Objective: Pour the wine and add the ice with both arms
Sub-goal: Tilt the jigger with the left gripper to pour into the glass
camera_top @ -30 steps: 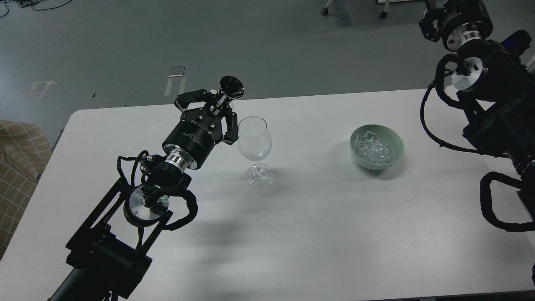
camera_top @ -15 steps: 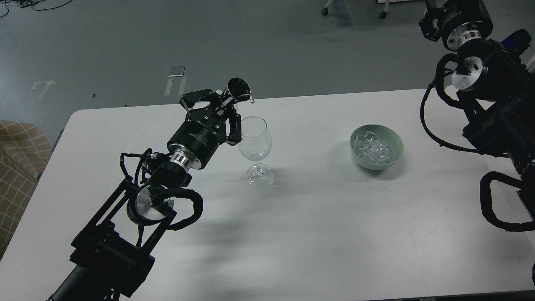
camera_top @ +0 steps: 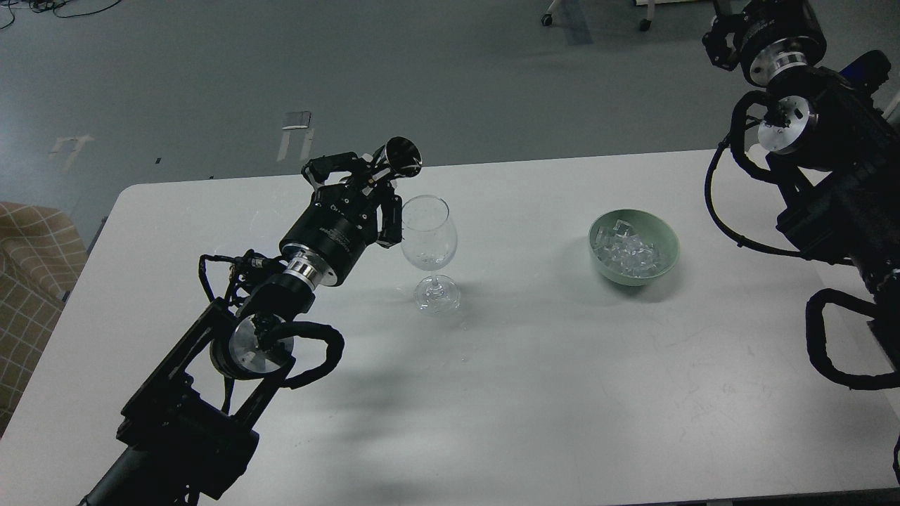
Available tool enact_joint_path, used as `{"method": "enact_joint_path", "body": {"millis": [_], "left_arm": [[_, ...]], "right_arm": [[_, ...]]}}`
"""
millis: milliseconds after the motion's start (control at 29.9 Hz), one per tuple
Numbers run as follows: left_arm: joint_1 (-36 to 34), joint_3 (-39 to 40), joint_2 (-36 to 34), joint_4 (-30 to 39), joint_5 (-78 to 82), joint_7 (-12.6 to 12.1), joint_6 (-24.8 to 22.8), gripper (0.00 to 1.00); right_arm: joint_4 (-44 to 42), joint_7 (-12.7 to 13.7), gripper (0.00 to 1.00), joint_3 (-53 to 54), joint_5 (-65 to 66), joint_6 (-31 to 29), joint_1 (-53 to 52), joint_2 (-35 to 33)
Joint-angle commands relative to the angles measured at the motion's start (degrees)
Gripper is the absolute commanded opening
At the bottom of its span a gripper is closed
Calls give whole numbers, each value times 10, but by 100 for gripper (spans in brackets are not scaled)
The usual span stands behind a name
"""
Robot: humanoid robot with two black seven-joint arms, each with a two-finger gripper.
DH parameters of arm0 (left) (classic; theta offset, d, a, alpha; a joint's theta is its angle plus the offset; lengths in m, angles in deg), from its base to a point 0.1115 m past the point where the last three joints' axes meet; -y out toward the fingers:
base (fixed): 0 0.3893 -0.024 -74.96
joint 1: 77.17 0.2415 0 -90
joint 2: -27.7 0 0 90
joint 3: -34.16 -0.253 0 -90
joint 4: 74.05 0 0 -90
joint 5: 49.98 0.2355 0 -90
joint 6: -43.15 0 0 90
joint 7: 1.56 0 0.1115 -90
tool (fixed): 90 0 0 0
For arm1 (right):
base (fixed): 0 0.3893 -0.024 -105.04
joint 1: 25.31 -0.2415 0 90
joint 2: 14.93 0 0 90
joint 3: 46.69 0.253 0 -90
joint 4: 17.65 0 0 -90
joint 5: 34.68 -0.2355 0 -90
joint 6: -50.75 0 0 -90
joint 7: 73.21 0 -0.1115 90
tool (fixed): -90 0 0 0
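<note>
A clear stemmed wine glass stands upright on the white table, and I see no liquid in it. My left gripper is shut on a small dark shiny cup, held tilted just above and left of the glass rim, mouth facing right. A pale green bowl holds a heap of clear ice right of the glass. My right arm is raised at the top right, away from the bowl. Its gripper is dark and cut by the frame edge.
A tan checked chair stands beside the table's left edge. The grey floor lies beyond the far edge. My right arm's cables hang over the table's right side.
My left gripper moved slightly right toward the glass with the dark cup. The cup turned its mouth toward the rim, showed a drop at its lip, then eased back. The right arm barely moved.
</note>
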Motion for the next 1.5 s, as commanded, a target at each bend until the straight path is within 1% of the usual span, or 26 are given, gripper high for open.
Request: {"method": "enact_joint_path", "body": {"millis": [0, 100, 234, 501, 602, 802, 1471], "left_arm": [[0, -1, -1, 1, 2, 0, 1, 9], [-2, 0, -4, 0, 2, -1, 1, 9], [-3, -1, -5, 0, 2, -11, -2, 9], [-4, -2, -4, 1, 27, -12, -2, 9], [-9, -1, -4, 1, 47, -17, -2, 9], [-15, -1, -8, -11, 51, -17, -3, 9], [-20, -2, -9, -15, 84, -16, -4, 9]], "right_arm": [[0, 0, 100, 0, -1, 0, -1, -1], [0, 0, 100, 0, -1, 0, -1, -2], [0, 0, 100, 0, -1, 0, -1, -1], [0, -1, 100, 0, -1, 0, 0, 0], [0, -1, 100, 0, -1, 0, 0, 0], [0, -1, 100, 0, -1, 0, -1, -1], [1, -1, 100, 0, -1, 0, -1, 1]]}}
